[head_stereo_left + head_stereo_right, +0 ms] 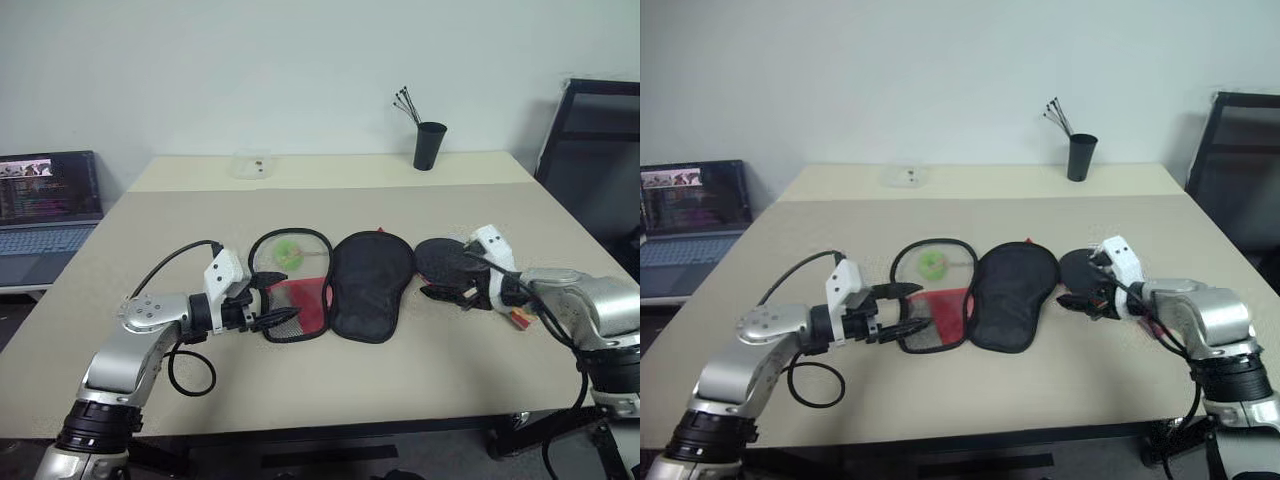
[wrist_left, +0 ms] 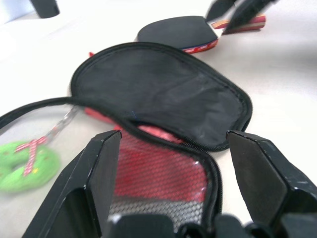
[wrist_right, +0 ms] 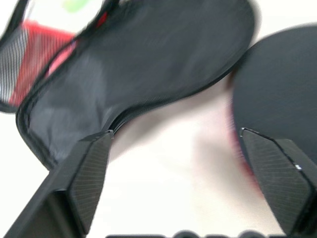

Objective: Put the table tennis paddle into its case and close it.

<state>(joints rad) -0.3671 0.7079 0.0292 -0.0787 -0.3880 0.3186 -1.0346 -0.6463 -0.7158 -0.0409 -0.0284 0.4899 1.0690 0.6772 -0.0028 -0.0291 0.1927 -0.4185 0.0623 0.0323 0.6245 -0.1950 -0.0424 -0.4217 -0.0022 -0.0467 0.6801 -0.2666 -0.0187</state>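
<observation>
1. Lying unzipped and spread flat mid-tabletop (image 1: 420, 380): case (image 1: 372, 285).
2. Resting just right of it: table tennis paddle (image 1: 445, 262).
3. Left pincer (image 1: 278, 303) apart over red panel.
4. Right pincer (image 1: 436, 293) apart, empty, at paddle.

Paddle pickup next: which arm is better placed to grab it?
Right. The right gripper is open right at the paddle, which lies on the case's right; the left gripper sits across the case.
</observation>
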